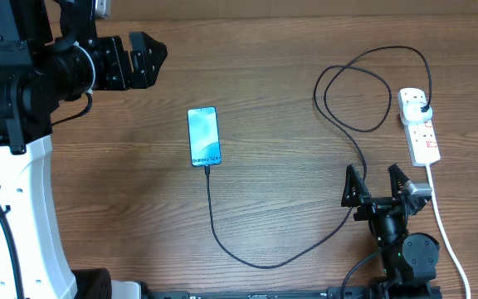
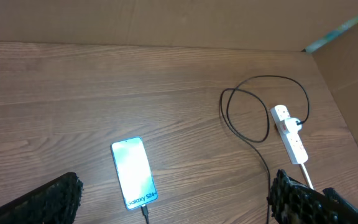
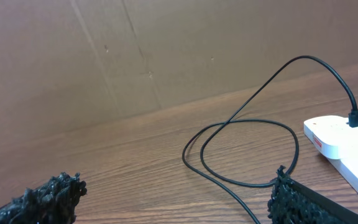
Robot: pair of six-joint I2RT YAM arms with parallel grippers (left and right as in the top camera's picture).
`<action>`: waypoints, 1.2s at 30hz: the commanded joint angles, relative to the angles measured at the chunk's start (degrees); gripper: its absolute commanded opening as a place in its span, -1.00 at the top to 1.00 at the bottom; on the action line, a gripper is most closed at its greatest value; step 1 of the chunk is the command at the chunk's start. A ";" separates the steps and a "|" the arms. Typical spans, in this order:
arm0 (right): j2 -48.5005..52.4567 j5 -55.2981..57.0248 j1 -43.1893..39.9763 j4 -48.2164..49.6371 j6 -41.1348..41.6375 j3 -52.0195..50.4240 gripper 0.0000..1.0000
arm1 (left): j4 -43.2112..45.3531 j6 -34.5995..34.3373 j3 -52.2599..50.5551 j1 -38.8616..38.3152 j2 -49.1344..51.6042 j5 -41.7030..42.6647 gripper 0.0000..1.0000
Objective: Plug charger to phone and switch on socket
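The charger (image 3: 257, 121) loops across the table (image 3: 104, 155) and plugs into the socket (image 3: 344, 135), beyond the wide-open tool (image 3: 173, 202).

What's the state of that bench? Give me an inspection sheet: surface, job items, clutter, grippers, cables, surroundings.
Surface: brown wood-grain table, no spills seen.
Job's things: phone lies flat, screen lit. The charger meets its lower edge and looks plugged in. Its plug sits in the power strip. Switch position cannot be told.
Clutter: nothing seen.
Grippers: left gripper open, empty, above the table. Right gripper open, empty, beside the charger near the power strip.
Cables: charger loops once near the power strip. A white cord runs from the strip towards the robot's side.
Surroundings: cardboard walls at the back and one side.
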 commanded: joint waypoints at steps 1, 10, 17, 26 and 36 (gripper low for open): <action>-0.52 -0.04 0.48 0.39 0.37 -0.61 -1.00 | 0.04 0.04 0.94 -0.42 -0.52 0.09 -0.99; -0.52 -0.07 0.48 0.39 0.37 -0.61 -0.99 | 0.04 0.04 0.94 -0.42 -0.52 0.09 -0.99; -0.52 -0.04 0.48 0.39 0.37 -0.61 -1.00 | 0.04 0.04 0.94 -0.42 -0.52 0.09 -0.99; -0.52 -0.07 0.48 0.37 0.37 -0.61 -1.00 | 0.04 0.04 0.83 -0.42 -2.08 0.07 -0.99; -0.46 -0.07 0.48 0.39 0.37 -0.61 -1.00 | 1.88 0.04 -16.98 -0.42 -14.14 0.07 -0.99</action>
